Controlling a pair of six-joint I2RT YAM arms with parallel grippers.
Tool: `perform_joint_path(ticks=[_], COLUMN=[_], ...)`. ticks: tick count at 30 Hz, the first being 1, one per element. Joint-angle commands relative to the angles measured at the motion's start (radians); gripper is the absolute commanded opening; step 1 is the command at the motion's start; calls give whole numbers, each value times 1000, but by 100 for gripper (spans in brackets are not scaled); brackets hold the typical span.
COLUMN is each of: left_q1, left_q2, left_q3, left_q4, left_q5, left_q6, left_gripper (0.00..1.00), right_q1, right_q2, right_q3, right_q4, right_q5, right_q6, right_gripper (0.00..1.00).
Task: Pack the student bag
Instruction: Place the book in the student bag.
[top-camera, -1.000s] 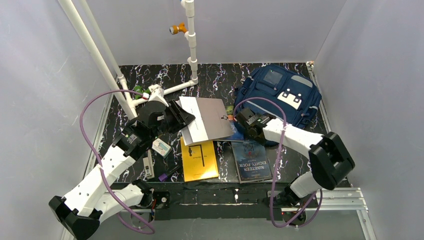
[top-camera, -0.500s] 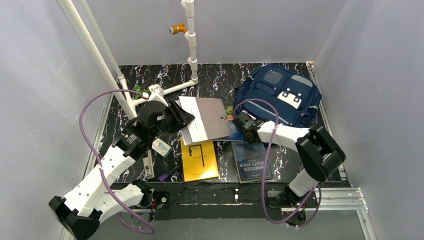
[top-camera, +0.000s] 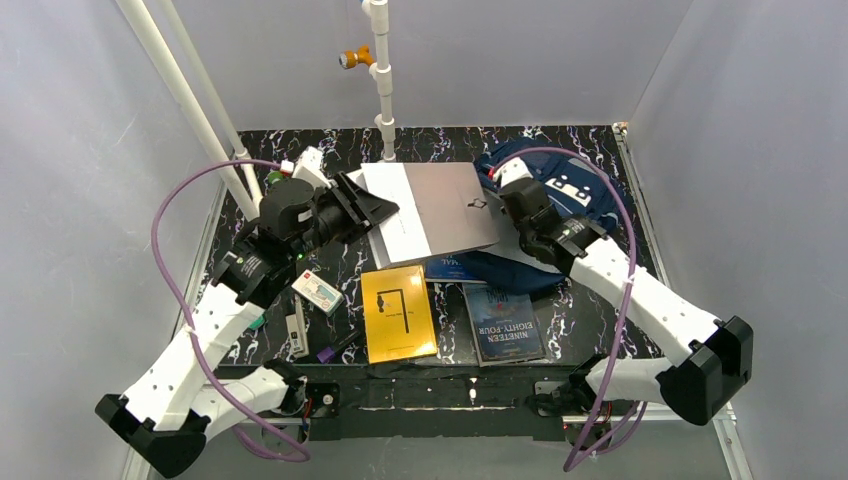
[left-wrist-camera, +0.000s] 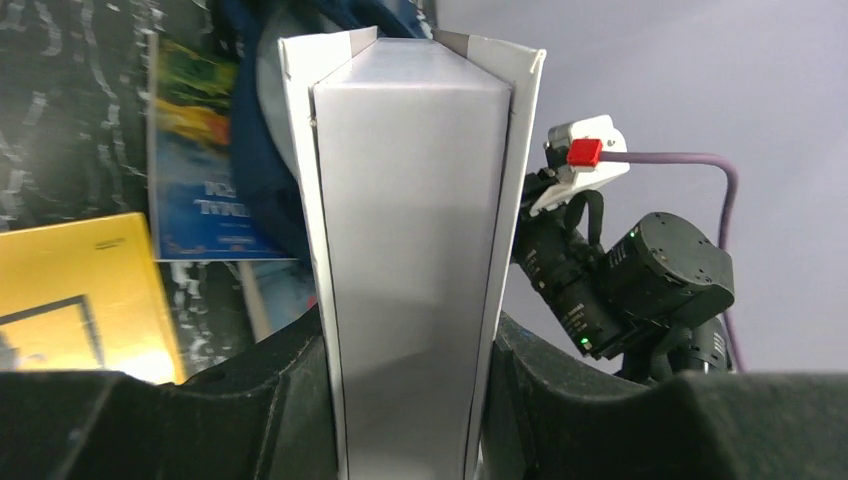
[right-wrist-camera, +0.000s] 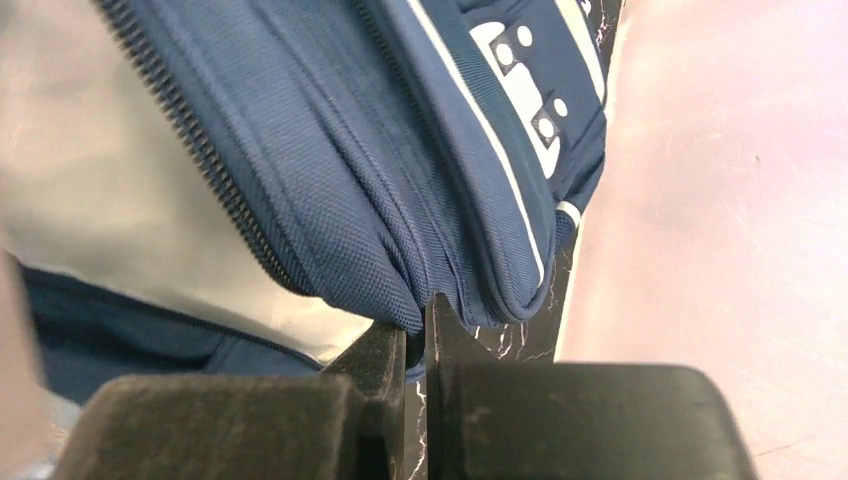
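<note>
Top view: left gripper (top-camera: 368, 212) clamps a grey folder (top-camera: 440, 205), the student bag (top-camera: 590, 200) just beyond it, a yellow book (top-camera: 398, 312) unpacked on the surface (top-camera: 440, 150) in front. Left wrist: same clamp. Right wrist: right gripper (right-wrist-camera: 415, 340) pinches the bag's zip edge, so packing's barely begun.

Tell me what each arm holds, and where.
The left fingers clamp the grey notebook by one edge; the right fingers pinch a fabric fold of the student bag.
</note>
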Motion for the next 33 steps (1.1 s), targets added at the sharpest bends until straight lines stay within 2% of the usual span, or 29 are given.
perform_joint_path(ticks=[1,7,10,15,17,23,31,33], left_q1=[8,8,8,8,10,8,-20,-32], left_q2=[71,89,39,-59,-68,89,268,320], left_q3=[-17,-122,-129,-110,-137,-183,-217,-179], left_q4=[159,279,228,74,87,295,482,495], left_q5=[136,148,115,7,18,202,144,137], left_q6=[-171,-294,-280,-163,-184,-307,-360,-331], left_gripper=[0,0,0,0,0,0,0,0], right_q1=[-19,-63,-112,-151,-154,-158,-158,-158], right_q2=[38,21,36,52,40,17,-40,-42], right_q3=[166,281,319,316,300,280,259,271], right_q4=[-54,-109,-120,-82,-47,7,111,120], right_q5=[-26,-55,-116,-200,-275,-408,-505,-535], right_q6=[212,410,464,495,504,560,656,664], right_gripper=[1,1,1,1,1,1,1,1])
